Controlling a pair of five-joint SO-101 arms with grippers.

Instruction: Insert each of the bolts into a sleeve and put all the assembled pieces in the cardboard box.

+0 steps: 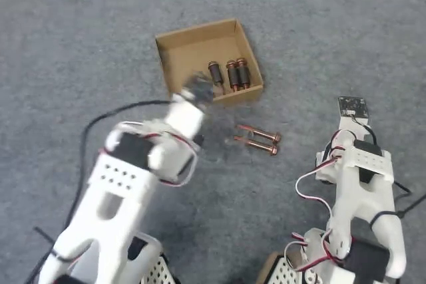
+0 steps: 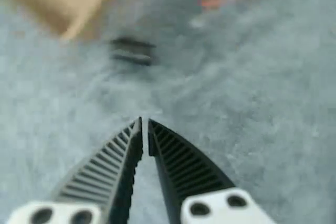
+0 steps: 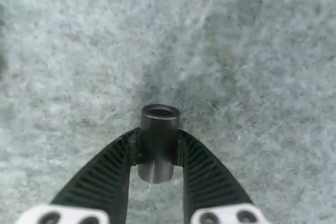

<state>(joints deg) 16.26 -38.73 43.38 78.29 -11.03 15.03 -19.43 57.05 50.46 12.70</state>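
Clamping a dark sleeve, the right hand shows in wrist view.

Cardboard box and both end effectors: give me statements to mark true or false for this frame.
1. The brown cardboard box holds three assembled pieces. True.
2. Two copper bolts lie inside that box. False: they lie on the grey carpet beside it.
3. The right end effector grips a dark metal sleeve. True.
4. The left end effector holds a bolt. False: it is shut and empty.
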